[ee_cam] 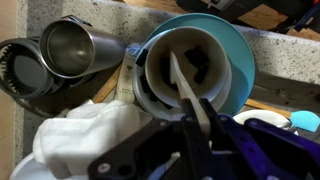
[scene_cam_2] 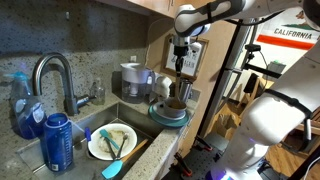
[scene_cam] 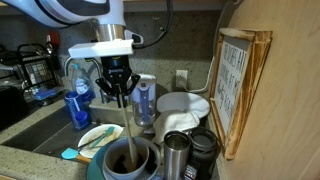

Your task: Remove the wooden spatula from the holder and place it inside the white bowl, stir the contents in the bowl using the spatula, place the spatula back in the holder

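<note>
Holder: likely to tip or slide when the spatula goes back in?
Probably tippy: the holder is tall and narrow, and looks empty in the wrist view. Its brushed steel looks smooth, so it may slide if nudged. The long wooden spatula, now held in the gripper, could lever it over.

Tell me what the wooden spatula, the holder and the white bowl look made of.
The wooden spatula: pale tan, matt, likely bare wood. The holder: brushed steel, by its grey sheen and reflections. The white bowl: greyish-white dull wall, dark inside; probably ceramic, though plastic is possible.
</note>
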Motion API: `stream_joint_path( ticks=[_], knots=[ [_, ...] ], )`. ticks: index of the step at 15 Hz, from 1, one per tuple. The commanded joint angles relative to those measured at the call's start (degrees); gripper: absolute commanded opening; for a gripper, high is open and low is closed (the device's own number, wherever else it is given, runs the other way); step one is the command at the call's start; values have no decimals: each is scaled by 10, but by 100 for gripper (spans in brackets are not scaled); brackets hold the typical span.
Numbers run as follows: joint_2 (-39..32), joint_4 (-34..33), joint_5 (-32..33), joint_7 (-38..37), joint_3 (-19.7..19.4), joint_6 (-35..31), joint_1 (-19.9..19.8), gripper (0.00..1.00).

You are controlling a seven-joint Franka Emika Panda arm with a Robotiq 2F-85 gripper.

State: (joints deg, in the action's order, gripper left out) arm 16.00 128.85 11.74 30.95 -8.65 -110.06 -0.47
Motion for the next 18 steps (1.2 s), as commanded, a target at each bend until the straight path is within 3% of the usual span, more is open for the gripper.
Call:
stream_joint_path(
  ticks=[1,5,12,15,18],
  knots=[
    [-8,11,-15,-6,-2,-73,-5,3],
    [-12,14,-39,8,-5,-99,-2,3],
    [-14,-3,-145,83,-29,-63,3,3],
    [-17,-10,-139,85,-26,-39,-7,3],
    [-19,-12,-89,51,-14,-37,-18,3]
  ],
)
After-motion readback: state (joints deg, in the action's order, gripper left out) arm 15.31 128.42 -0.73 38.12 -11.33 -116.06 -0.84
